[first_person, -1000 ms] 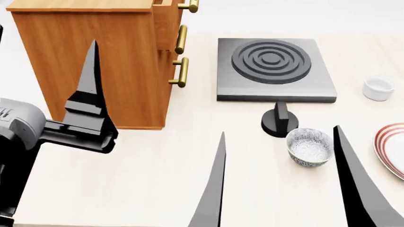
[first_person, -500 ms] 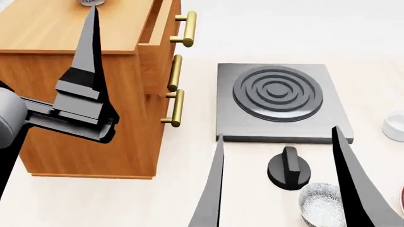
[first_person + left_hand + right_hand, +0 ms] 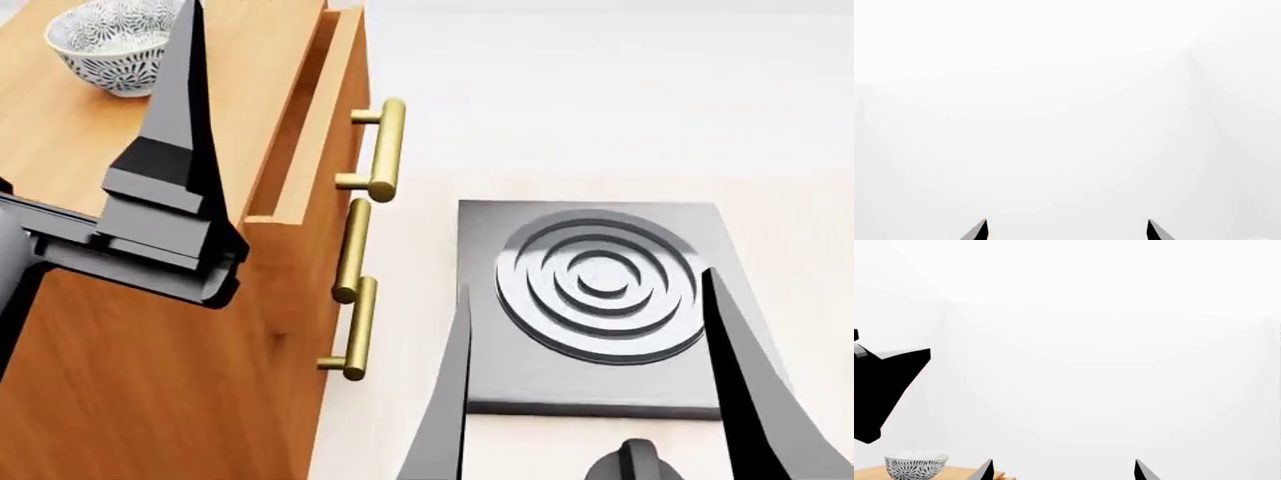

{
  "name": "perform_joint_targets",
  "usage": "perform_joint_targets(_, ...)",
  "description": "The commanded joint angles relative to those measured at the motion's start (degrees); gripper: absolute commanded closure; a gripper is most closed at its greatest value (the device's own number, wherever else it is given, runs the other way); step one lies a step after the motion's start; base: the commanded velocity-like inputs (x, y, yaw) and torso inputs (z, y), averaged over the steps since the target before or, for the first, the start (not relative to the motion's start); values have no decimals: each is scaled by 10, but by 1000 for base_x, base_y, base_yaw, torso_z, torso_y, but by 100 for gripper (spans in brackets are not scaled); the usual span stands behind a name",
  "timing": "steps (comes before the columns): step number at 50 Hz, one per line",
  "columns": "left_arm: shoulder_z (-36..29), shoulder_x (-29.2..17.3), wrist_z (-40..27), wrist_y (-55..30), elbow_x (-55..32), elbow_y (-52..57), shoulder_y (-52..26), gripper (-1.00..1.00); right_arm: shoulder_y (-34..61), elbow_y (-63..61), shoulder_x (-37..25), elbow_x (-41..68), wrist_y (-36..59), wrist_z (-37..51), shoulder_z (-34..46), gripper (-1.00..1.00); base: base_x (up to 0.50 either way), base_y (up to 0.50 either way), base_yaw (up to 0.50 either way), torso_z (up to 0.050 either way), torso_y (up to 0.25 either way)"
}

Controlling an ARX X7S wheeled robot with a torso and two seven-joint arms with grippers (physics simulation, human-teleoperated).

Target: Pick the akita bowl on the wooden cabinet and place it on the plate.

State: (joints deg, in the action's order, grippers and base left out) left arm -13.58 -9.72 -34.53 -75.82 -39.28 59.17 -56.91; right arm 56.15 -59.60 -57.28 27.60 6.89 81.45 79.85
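Sitting untouched at the back of the wooden cabinet (image 3: 80,180) top is the akita bowl (image 3: 114,45), while the left gripper (image 3: 1066,231) and the right gripper (image 3: 594,380) both hang with fingers spread wide, holding nothing, the right above the grey stove slab (image 3: 594,300).

The head camera looks steeply down from close above the tall orange-brown wooden cabinet (image 3: 147,330) at nine o'clock and the flat grey stove slab (image 3: 594,300) at four o'clock. Both wrist cameras face level, outward past their black fingertips (image 3: 977,231) into blank white background. The right wrist view and the head view share the small black-and-white patterned akita bowl (image 3: 916,465) on the cabinet top, at eleven o'clock from the head (image 3: 110,42).
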Motion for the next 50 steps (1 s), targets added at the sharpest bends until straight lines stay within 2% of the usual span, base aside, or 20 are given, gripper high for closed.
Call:
perform_joint_targets(1, -1, -14, -31, 11, -39, -3, -6, -100, 26, -2, 1, 4, 3, 17, 28, -100, 12, 0, 0, 0, 0)
perform_joint_targets(13, 4, -14, -51, -1, -71, -7, -30, -100, 42, -1, 1, -3, -3, 26, 50, -100, 0, 0, 0, 0, 0)
perform_joint_targets(27, 63, 49, -101, -129, -182, -48, -170, -100, 71, -2, -3, -5, -16, 43, 84, -100, 0, 0, 0, 0, 0)
perform_joint_targets(36, 34, 44, -108, -110, -196, -102, -212, -100, 84, 0, -4, -6, -21, 49, 100, -100, 0, 0, 0, 0, 0)
perform_joint_targets(45, 29, 42, -62, -78, -190, -242, -254, -100, 90, 1, 1, -4, -18, 52, 107, -100, 0, 0, 0, 0, 0)
perform_joint_targets(50, 24, 44, -65, -83, -184, -299, -289, -100, 94, 0, 2, -4, -18, 54, 112, -100, 0, 0, 0, 0, 0)
